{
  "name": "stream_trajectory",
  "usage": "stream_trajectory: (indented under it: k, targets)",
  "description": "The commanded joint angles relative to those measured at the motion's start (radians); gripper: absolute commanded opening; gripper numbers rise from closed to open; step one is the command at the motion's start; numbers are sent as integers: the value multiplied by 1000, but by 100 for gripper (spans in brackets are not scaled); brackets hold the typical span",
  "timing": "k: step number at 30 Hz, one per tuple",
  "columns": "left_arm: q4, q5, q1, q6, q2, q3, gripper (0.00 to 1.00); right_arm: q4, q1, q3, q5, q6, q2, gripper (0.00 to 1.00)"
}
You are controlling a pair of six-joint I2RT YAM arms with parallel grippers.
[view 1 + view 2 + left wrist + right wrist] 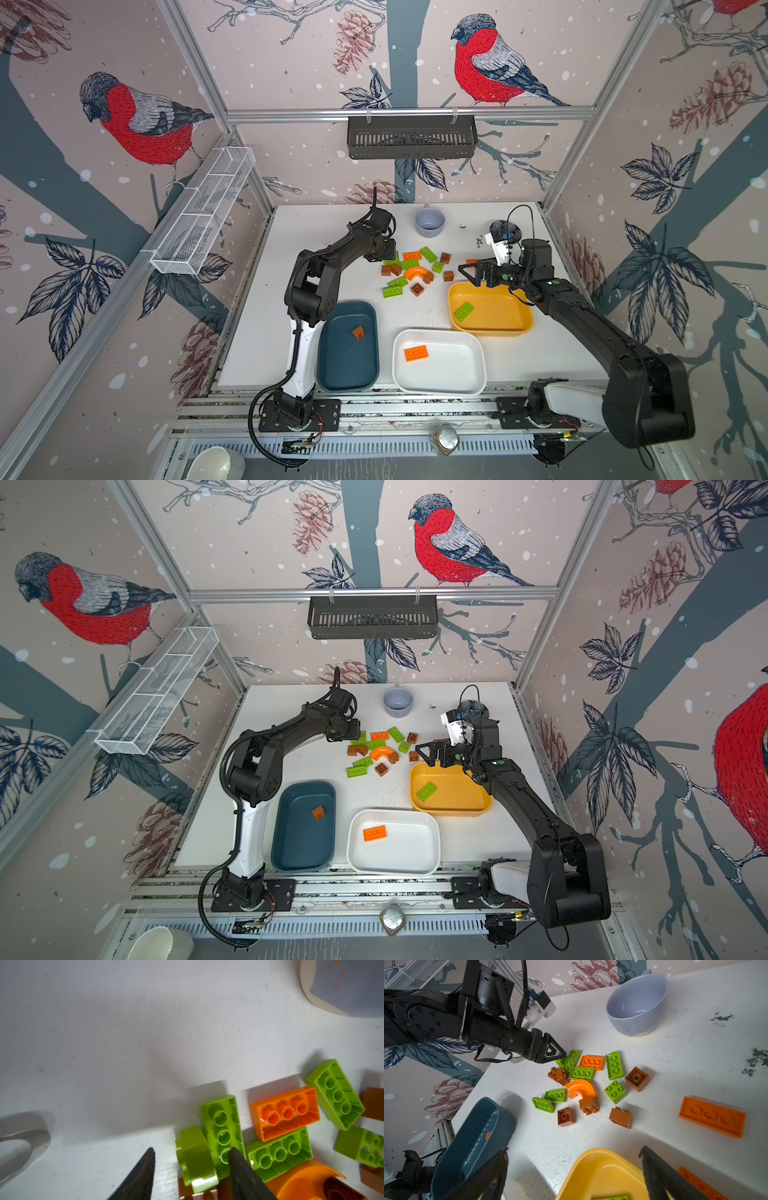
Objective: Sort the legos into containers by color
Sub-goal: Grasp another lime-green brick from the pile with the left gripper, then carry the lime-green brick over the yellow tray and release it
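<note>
The left arm (328,257) reaches forward with its wrist pitched down. The left end effector (192,1150) is half-spread and straddles an on-edge lime-green lego (197,1167) at the pile's far-left edge, apparently without contact. The right end effector (468,274) is fully spread above the yellow container (494,331), at its far rim. Loose legos (409,270) lie clustered mid-bench (415,316).

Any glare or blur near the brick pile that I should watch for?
Left wrist view: white glare on the green brick between the left hand's fingers, which are dark and blurred; a shadow dims the table. Right wrist view: a bright streak on the orange arch. In both top views the pile is sharp.
</note>
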Motion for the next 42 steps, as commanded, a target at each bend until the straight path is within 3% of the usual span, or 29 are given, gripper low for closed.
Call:
stream_trajectory:
  k: [1,10,18,23,28,33,37,42]
  targets:
    - [12,-22,3,-3,14,12,56,36,1,5,5,7,2,99]
    - [-13,-64,1,7,34,13,39,32,0,4,6,-5,31,99]
    - [-31,-71,2,25,62,27,37,36,-1,5,3,-8,41,99]
    - [-45,-64,2,36,56,44,19,30,-4,6,3,-12,40,99]
    - [-73,-68,3,45,19,56,17,26,-11,10,4,-18,40,99]
    - [-117,27,-25,79,-84,52,16,6,-41,17,9,-34,32,99]
    - [-134,150,-108,96,-141,74,16,-8,-70,14,6,-43,19,99]
    - [-134,284,-229,87,-109,169,16,-28,-108,1,8,-46,-19,99]
